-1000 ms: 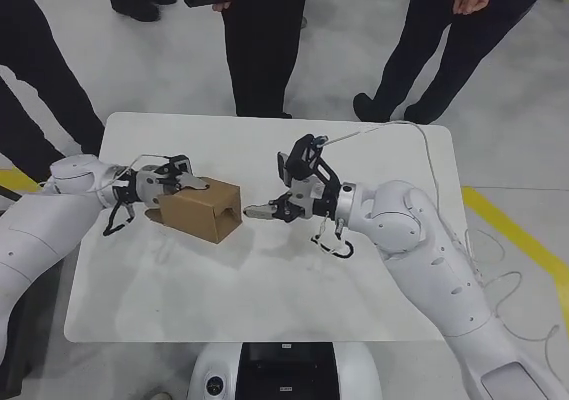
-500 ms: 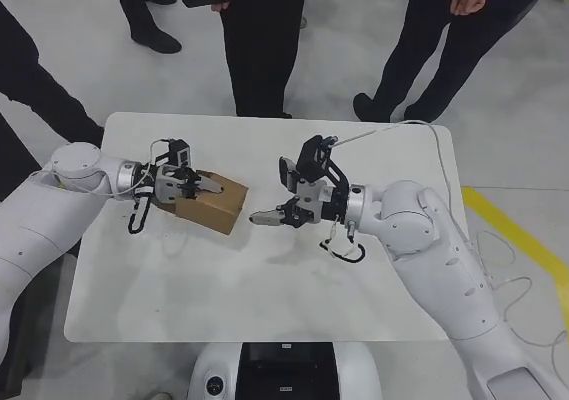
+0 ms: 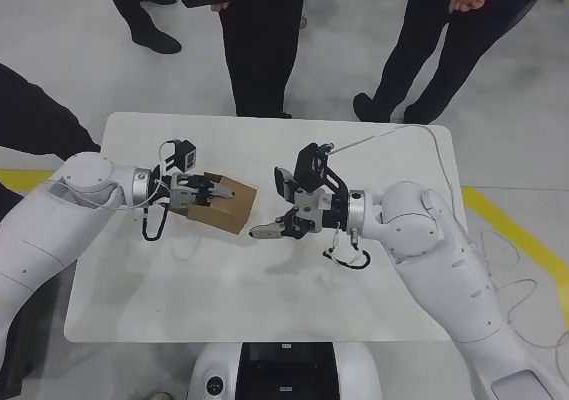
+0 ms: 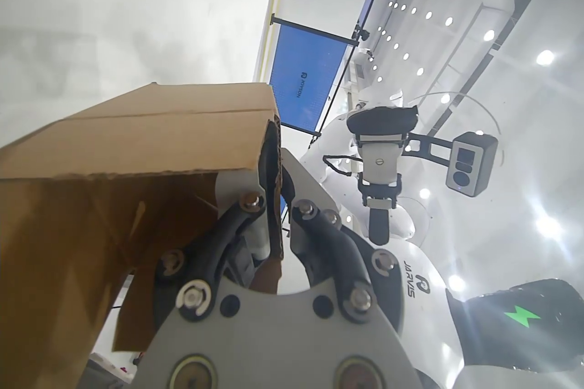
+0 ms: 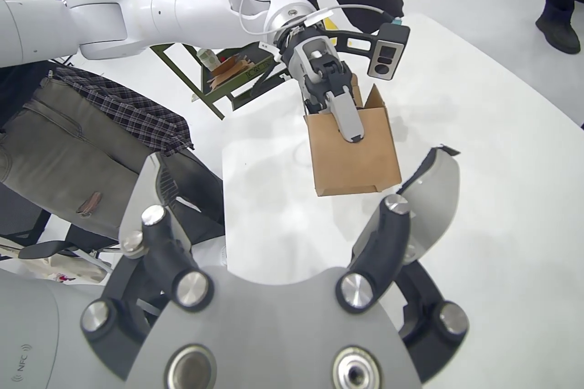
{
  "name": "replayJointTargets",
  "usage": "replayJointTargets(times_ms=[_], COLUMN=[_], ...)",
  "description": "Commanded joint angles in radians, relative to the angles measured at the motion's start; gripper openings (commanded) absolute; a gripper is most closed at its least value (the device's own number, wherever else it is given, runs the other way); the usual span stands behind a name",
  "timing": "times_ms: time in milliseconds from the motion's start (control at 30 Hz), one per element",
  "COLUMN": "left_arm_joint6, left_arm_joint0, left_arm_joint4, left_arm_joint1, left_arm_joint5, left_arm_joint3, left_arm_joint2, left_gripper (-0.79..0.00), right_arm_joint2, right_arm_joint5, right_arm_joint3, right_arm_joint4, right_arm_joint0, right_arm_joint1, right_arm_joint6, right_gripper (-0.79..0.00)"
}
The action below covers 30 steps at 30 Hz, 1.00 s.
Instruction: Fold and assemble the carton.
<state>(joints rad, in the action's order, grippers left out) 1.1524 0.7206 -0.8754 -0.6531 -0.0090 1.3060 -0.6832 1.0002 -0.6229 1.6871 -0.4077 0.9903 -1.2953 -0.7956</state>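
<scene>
The carton (image 3: pixel 219 203) is a small brown cardboard box, already opened out into a squared tube. It is held tilted over the left-middle of the white tabletop (image 3: pixel 264 290). Its lower edge is clear of the surface. A flap stands up at its far end.

The left pincer (image 4: pixel 276 190) is clamped on one wall of the carton, with one finger inside and the other lying along the outer face. The right pincer (image 5: pixel 296 163) is spread wide and holds nothing. It sits just beside the carton's near end and does not touch it.

The step in hand looks like closing the ends, since the body is formed but the flaps are not yet tucked. The next move probably calls for the left arm to keep the carton steady while the right pincer pushes a flap inward squarely, without crushing the wall.

The carton's visible faces are plain, with no label. A blue board (image 4: pixel 305 85) in the room behind carries dark lettering.
</scene>
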Motion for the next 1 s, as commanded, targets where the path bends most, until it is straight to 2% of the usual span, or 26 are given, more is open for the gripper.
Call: replayJointTargets(times_ms=[0,600,733,967], left_arm_joint6=[-0.001,-0.001,-0.080,-0.221], left_arm_joint0=[-0.001,-0.001,0.021,0.022], left_arm_joint4=[0.001,0.001,0.064,0.278], left_arm_joint1=[0.000,0.000,-0.003,-0.013], left_arm_joint5=[0.000,0.000,0.016,0.084], left_arm_joint3=[0.000,0.000,0.030,0.131], left_arm_joint2=[0.001,0.001,-0.004,0.005], left_gripper=[-0.785,-0.785,-0.785,-0.785], right_arm_joint2=[0.000,0.000,-0.001,0.020], right_arm_joint5=[-0.001,-0.001,0.006,0.004], right_arm_joint3=[0.000,0.000,0.002,0.035], right_arm_joint4=[0.001,0.001,-0.003,-0.031], right_arm_joint0=[0.000,0.000,0.005,0.050], right_arm_joint1=[0.000,0.000,0.000,0.017], right_arm_joint6=[0.000,0.000,0.007,-0.013], right_gripper=[0.000,0.000,0.000,0.000])
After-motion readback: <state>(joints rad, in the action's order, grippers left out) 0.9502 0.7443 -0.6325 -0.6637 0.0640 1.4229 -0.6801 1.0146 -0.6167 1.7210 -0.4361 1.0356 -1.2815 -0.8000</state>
